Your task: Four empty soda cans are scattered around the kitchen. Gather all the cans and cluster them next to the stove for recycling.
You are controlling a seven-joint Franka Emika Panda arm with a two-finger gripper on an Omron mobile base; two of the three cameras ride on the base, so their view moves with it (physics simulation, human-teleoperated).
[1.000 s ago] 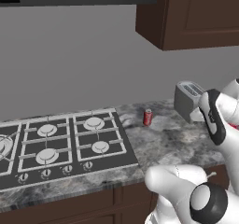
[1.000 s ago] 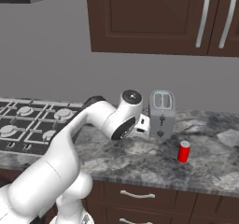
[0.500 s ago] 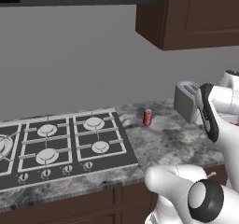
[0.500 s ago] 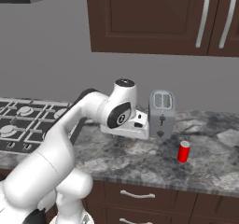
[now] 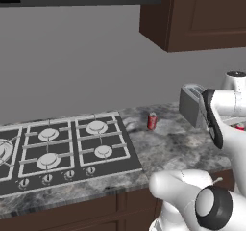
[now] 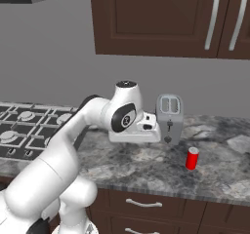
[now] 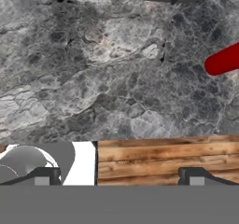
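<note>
One red soda can point(image 5: 152, 121) stands on the counter just right of the stove point(image 5: 62, 150). A second soda can point(image 6: 192, 158) stands near the counter's front edge, to the right of and in front of the toaster point(image 6: 169, 112). In the hand view that soda can point(image 7: 226, 59) shows at the right edge, well beyond the fingertips. My gripper point(image 7: 119, 177) is open with nothing between its fingers. The hand point(image 6: 139, 133) hovers over the counter left of the toaster, apart from both cans.
The silver slot toaster point(image 5: 192, 105) stands against the back wall. Dark cabinets point(image 6: 166, 18) hang above the counter. The stove point(image 6: 27, 128) lies left of the arm. Below the hand runs a light wooden surface with a plank pattern.
The arm's forearm and wrist have swung slightly left and turned, ending near the toaster. Both cans stand where they were. The gripper stays open.
</note>
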